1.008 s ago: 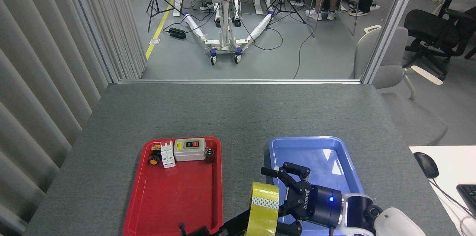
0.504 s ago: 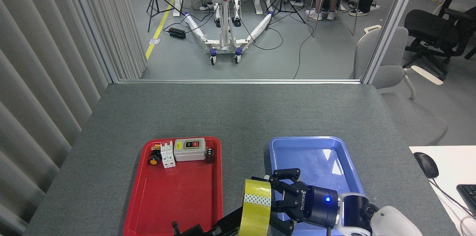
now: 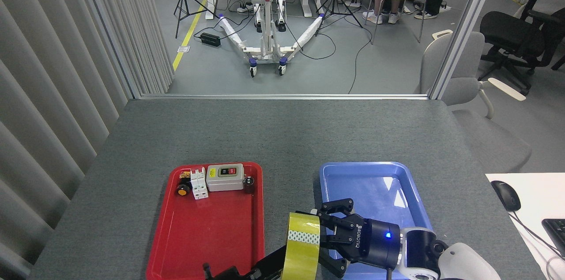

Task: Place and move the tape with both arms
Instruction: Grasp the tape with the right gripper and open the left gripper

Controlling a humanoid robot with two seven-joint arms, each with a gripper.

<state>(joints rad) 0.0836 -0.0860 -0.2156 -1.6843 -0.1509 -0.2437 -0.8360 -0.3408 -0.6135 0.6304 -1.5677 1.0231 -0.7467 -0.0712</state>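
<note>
Tape (image 3: pixel 302 247) on edge, low centre, between red tray (image 3: pixel 207 244) and blue tray (image 3: pixel 375 183). Your right gripper (image 3: pixel 324 236) touches its right face, fingers spread around rim. Left gripper (image 3: pixel 260 269) at tape's left side, grip unclear. Roll axis points left-right.

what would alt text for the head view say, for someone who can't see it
A roll of yellow tape is held upright between two robot arms at the near edge of a grey table, the right gripper closing its jaws around it. A red tray with small electrical parts lies to the left and an empty blue tray to the right.
</note>
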